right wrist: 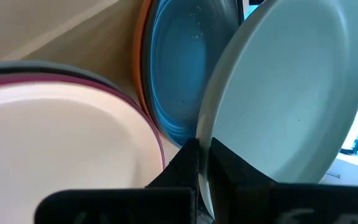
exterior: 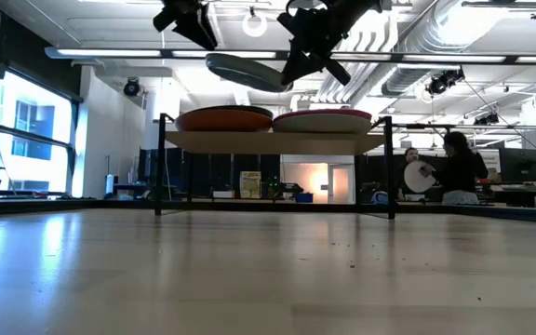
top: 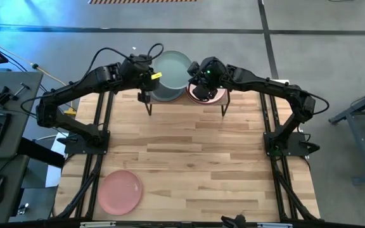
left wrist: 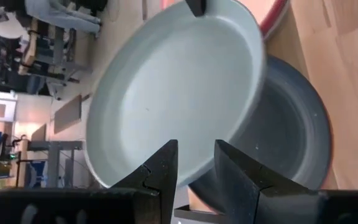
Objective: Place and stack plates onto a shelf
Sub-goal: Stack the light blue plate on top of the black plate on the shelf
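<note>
Right gripper (right wrist: 201, 163) jaws clamped on the rim of the pale teal plate (top: 173, 69), holding it tilted in the air above the shelf (exterior: 273, 141), over the left stack. Left gripper (left wrist: 194, 165) jaws parted, nothing between them, fingertips just off the near rim of that same plate; whether they touch it is unclear

Below the held plate, left stack on the shelf: dark grey plate (left wrist: 297, 143) on top, orange-terracotta rim (exterior: 224, 118) under it in the low view. Right stack just beside it: cream plate (right wrist: 61, 143) on top, magenta rim (right wrist: 73, 79) beneath, with a grey edge showing under that in the right wrist view. Both stacks lie flat on the shelf board

Shelf stands at the far edge of the tabletop (top: 189, 158), roughly centred. Pink plate (top: 120, 191) lies alone, flat, near the front-left corner of the tabletop, well apart from the shelf

Person (exterior: 454, 169) in the room beyond the table, far right in the low view
</note>
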You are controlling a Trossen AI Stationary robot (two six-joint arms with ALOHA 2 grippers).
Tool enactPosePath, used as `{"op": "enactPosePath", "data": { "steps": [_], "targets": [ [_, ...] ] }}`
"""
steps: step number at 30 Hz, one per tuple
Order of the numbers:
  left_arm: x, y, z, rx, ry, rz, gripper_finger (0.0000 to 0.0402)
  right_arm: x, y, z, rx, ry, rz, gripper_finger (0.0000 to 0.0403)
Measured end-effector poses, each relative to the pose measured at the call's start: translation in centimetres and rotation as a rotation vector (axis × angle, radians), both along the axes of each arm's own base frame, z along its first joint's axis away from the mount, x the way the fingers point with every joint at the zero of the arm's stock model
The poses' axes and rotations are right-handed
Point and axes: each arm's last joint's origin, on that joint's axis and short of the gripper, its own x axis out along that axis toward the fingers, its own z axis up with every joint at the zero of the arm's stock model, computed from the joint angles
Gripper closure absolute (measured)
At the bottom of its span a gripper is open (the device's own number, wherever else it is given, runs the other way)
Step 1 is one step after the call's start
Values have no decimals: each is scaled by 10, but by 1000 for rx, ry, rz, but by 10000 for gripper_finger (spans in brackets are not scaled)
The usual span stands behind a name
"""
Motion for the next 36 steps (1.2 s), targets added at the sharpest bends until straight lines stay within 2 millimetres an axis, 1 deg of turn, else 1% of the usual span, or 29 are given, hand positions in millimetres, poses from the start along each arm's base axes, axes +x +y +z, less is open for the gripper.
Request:
{"op": "enactPosePath", "data": {
  "steps": [10, 20, 26, 30, 36],
  "targets": [
    [-2, -2, -5, -2, 80, -29, 304, -1, -1, 0, -38, 19, -30, 403],
    [6, 2, -13, 21, 147, -55, 304, 3, 9, 0, -34, 22, 5, 403],
    [10, 4, -19, 22, 188, -51, 308, 4, 10, 0, -37, 20, 3, 403],
    [12, 5, -22, 21, 201, -51, 326, 4, 10, 0, -40, 18, -1, 403],
    [11, 5, -22, 28, 224, -64, 373, 5, 8, 3, -59, -15, -9, 403]
  ]
}}
